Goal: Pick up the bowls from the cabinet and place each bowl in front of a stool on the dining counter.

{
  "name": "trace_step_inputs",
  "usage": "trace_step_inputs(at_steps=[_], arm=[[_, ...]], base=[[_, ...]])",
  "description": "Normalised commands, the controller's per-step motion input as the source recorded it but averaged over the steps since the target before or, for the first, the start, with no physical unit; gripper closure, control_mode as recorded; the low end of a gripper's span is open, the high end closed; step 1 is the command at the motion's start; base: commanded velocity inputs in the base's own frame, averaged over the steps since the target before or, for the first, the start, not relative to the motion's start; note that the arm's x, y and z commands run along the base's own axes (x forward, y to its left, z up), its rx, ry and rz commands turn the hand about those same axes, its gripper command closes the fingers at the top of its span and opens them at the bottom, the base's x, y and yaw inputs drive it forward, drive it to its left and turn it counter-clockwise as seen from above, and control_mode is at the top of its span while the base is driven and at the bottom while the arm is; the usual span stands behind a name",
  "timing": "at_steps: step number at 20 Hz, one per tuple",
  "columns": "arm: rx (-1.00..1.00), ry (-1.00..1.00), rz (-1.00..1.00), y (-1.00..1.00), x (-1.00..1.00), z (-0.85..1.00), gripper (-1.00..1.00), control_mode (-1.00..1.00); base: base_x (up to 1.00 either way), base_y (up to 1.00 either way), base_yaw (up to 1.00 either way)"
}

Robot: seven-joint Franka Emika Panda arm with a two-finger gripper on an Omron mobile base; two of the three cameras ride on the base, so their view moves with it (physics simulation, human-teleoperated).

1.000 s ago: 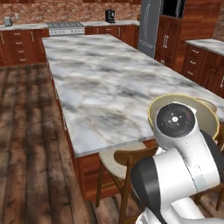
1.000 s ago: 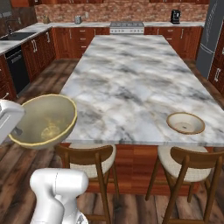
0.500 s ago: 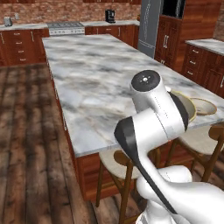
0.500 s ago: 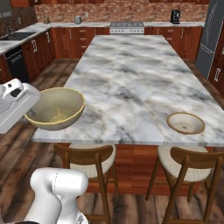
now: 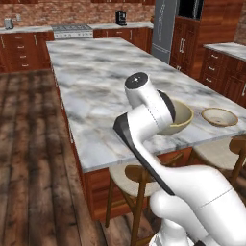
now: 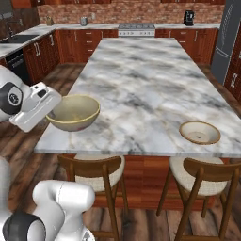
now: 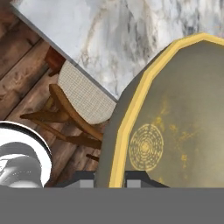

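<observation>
Pinching the rim of the deep grey-olive bowl (image 6: 74,112), the gripper (image 7: 109,180) holds it above the dining counter (image 6: 146,89) near edge; the cream bowl (image 6: 200,132) rests at 3 o'clock, well apart.

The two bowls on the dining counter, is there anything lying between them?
No. In the right base view, only bare marble of the dining counter separates the deep grey-olive bowl in the hand from the cream bowl.
</observation>
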Motion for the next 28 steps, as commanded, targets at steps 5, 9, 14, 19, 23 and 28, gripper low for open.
trace_step_inputs(at_steps=[5, 9, 14, 19, 23, 28], arm=[[-0.08, 0.01, -0.03, 0.27, 0.32, -0.48, 1.00, -1.00], [0.00, 0.00, 0.00, -0.04, 0.75, -0.79, 1.00, -1.00], [0.00, 0.00, 0.00, -0.13, 0.84, -0.65, 1.00, -1.00], [0.01, 0.00, 0.00, -0.08, 0.68, -0.51, 1.00, -1.00], [0.01, 0.00, 0.00, 0.00, 0.42, -0.38, 1.00, -1.00], [0.00, 0.00, 0.00, 0.00, 0.38, -0.44, 1.00, -1.00]], base=[[0.00, 0.00, 0.00], [0.00, 0.00, 0.00], [0.00, 0.00, 0.00], [0.00, 0.00, 0.00], [0.00, 0.00, 0.00], [0.00, 0.00, 0.00]])
